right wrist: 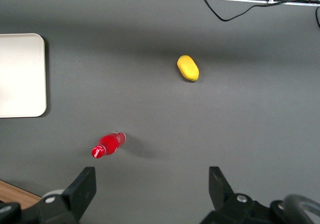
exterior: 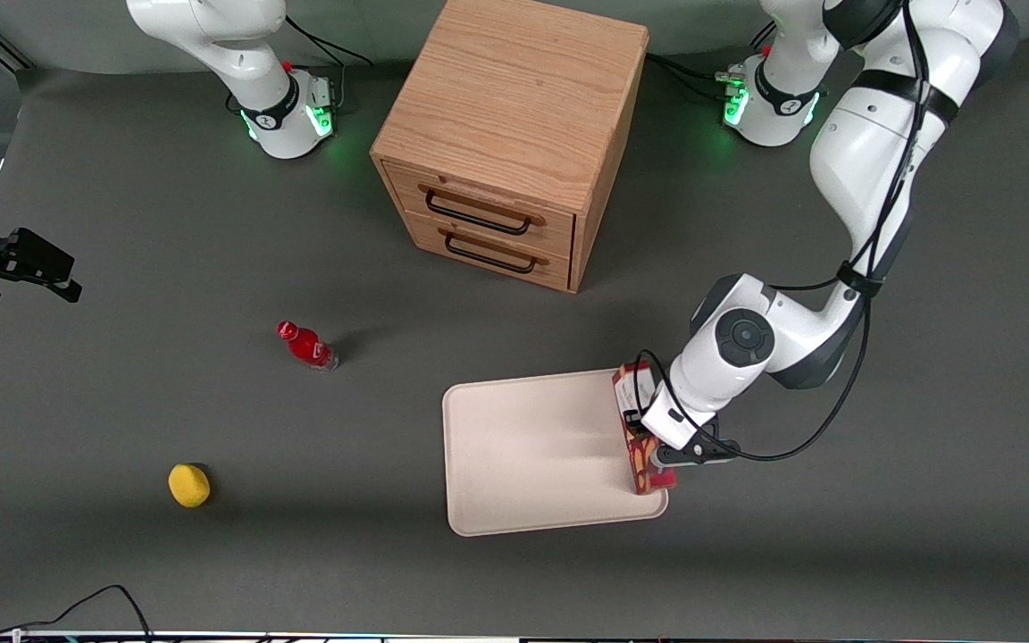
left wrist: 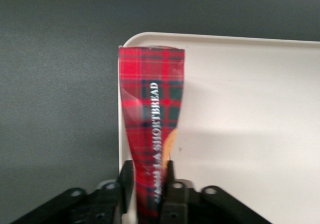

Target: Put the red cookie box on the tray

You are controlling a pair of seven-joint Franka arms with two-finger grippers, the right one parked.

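table (exterior: 121, 223): dark grey, carried everything listed.
wooden drawer unit (exterior: 514, 134): two drawers, stood between the arm bases, clear of the work.
tray (exterior: 532, 446): cream-white, flat, lay in front of the drawer unit; its bare middle was free.
gripper (exterior: 648, 446): hung over the tray edge toward the working arm's end.
red cookie box (left wrist: 152, 134): set on its narrow edge at that tray edge, being released; the fingers (left wrist: 169, 176) were opening at its sides at one end, the rest jutting out.
red bottle (exterior: 307, 346), yellow object (exterior: 188, 485): toward the parked arm's end, untouched.
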